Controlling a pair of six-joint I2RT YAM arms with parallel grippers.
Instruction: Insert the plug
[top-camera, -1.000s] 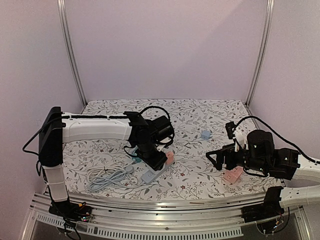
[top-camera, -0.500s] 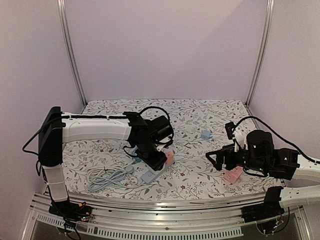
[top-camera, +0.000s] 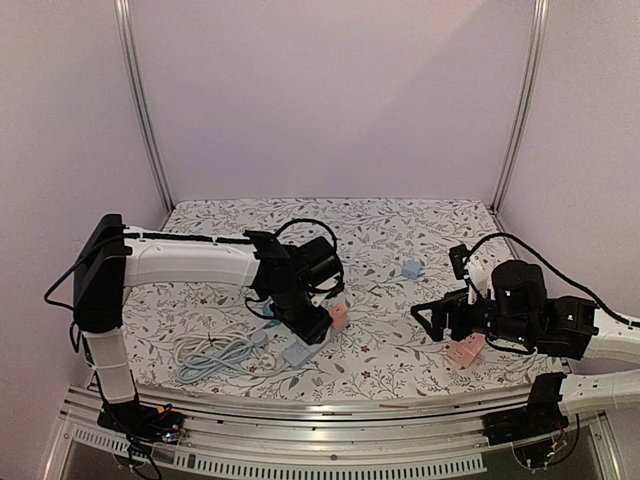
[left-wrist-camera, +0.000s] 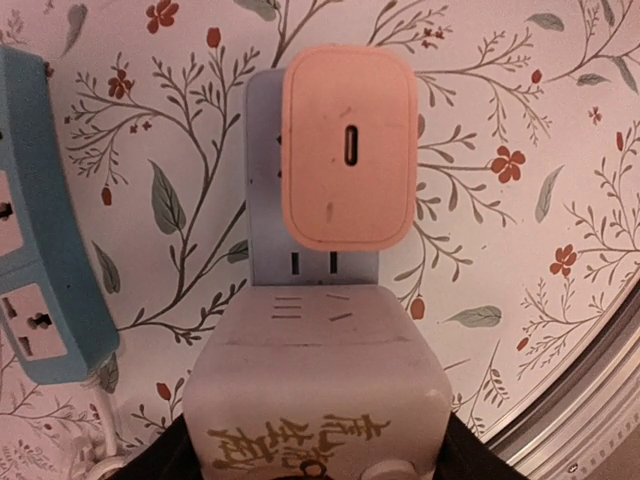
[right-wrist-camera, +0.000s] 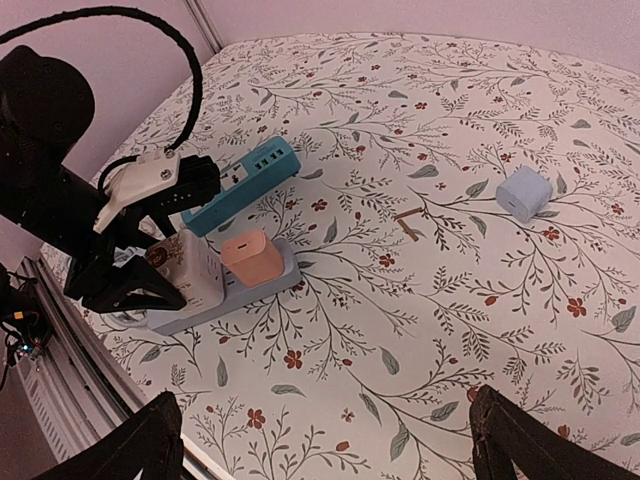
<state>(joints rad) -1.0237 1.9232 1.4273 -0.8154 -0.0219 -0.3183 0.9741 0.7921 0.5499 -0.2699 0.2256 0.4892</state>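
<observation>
My left gripper (top-camera: 308, 325) is shut on a white plug block (left-wrist-camera: 315, 380) with gold characters. The block stands on the near end of a grey power strip (left-wrist-camera: 265, 180); I cannot tell how deep its prongs sit. A pink charger (left-wrist-camera: 350, 148) is plugged into the same strip just beyond it. The right wrist view shows the white plug (right-wrist-camera: 188, 268), the pink charger (right-wrist-camera: 251, 257) and the grey strip (right-wrist-camera: 290, 268) from the side. My right gripper (top-camera: 440, 318) is open and empty, hovering over bare table to the right.
A teal power strip (right-wrist-camera: 240, 185) lies just left of the grey one. A small blue charger (top-camera: 410, 269) sits at mid-right. A pink power strip (top-camera: 465, 350) lies under the right arm. A coiled grey cable (top-camera: 215, 355) lies front left.
The left arm's wrist has shifted slightly over the grey strip, still holding the white plug. The right arm has not moved.
</observation>
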